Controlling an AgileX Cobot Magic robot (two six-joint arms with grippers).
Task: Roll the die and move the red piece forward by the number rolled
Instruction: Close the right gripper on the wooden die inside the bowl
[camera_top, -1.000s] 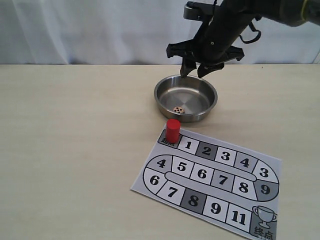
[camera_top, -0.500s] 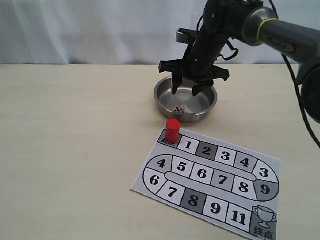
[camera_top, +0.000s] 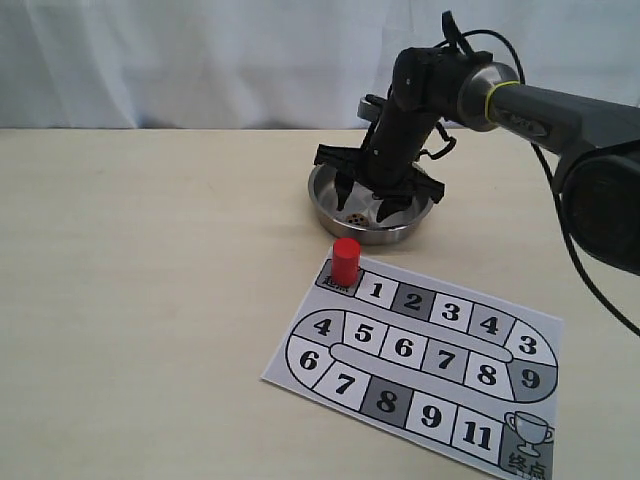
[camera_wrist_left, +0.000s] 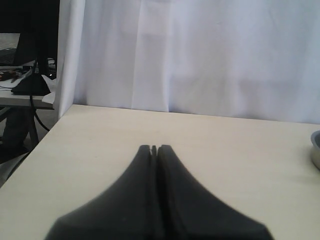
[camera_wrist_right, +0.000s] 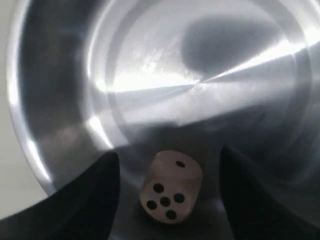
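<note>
— Exterior view: what is changing?
— The right gripper is sinking lower into the steel bowl, jaws spread over the die. The red piece is staying on the board's start square.
— Left wrist?
— The left gripper is hovering clenched over the table.
— Right wrist?
— Open fingers are flanking the die, which is showing 5 pips.

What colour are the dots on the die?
Dark, nearly black, on the beige die; clearest in the right wrist view.

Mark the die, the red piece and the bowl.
die (camera_wrist_right: 170, 186): right wrist view, cube's middle.
red piece (camera_top: 346, 262): exterior view, cylinder's side.
bowl (camera_top: 400, 235): exterior view, front outer wall.
</note>
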